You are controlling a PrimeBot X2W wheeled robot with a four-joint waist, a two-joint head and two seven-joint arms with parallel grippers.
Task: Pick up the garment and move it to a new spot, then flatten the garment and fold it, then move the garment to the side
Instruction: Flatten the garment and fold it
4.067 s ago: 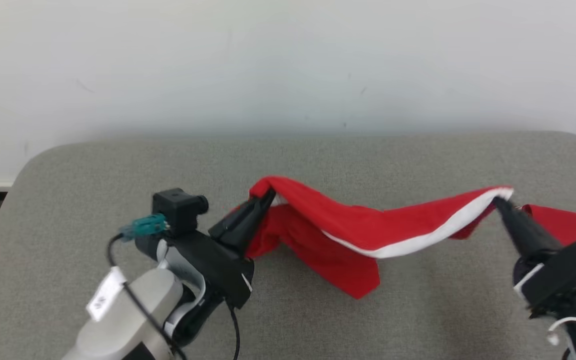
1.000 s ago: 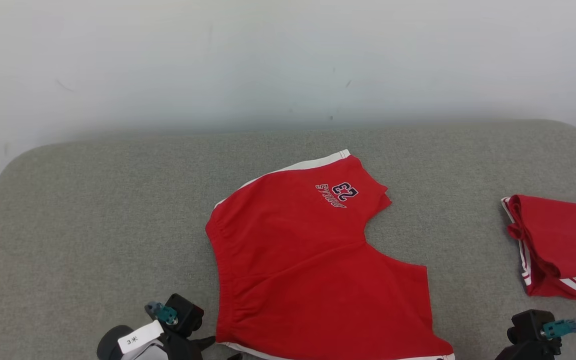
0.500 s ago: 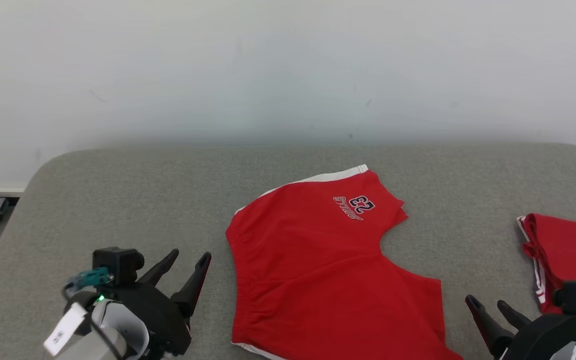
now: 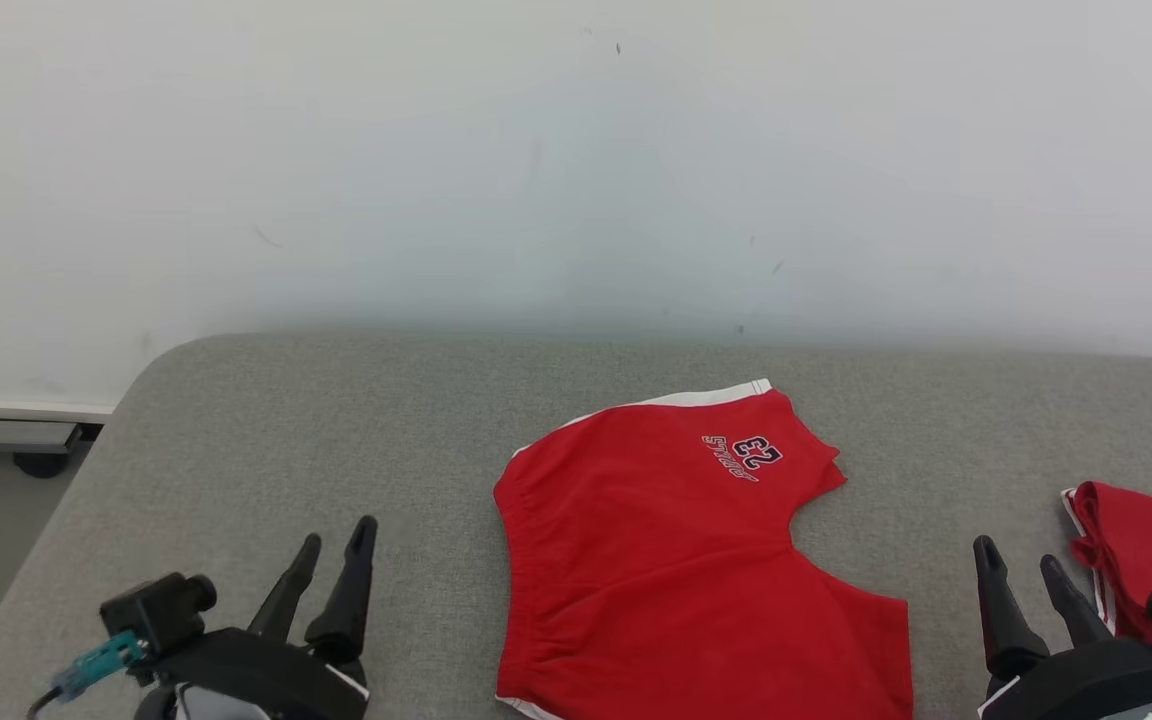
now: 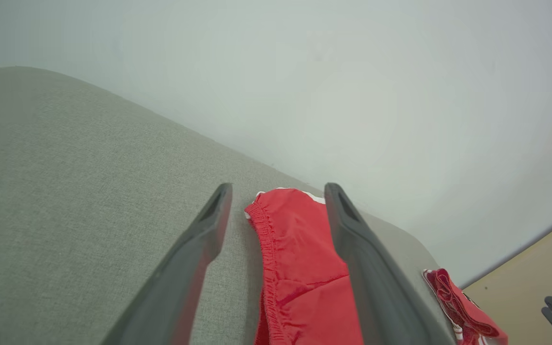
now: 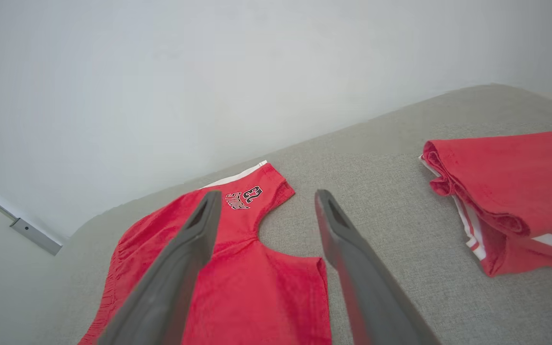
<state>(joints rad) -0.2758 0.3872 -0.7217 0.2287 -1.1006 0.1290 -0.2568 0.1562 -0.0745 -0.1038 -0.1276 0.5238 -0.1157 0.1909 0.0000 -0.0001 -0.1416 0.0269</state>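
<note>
the red cloth shorts with white edges and a dark number 23 (image 4: pixel 676 560) lie flat and spread out on the soft grey cloth table top (image 4: pixel 336 420). nothing holds them. the left gripper (image 4: pixel 338 532) is over the bare grey cloth, and its two long dark fingers (image 4: pixel 354 575) stand apart with nothing between them. the shorts are just off to the right of those fingers, near them but not touching, and the stretchy waist band is the side closest to them. in the left wrist view the waist band shows in the gap past the finger tips. the right gripper (image 4: pixel 1017 553) is let go too, its two dark fingers (image 4: pixel 996 600) spread wide and holding nothing. the shorts are to the left of these fingers, with the leg ends closest to them. a second red cloth with white stripes (image 4: pixel 1136 540), folded up, lies on the other side of the right fingers, just to their right, well apart from the shorts. past all the finger tips, behind the table top, is a plain white wall (image 4: pixel 536 150).
</note>
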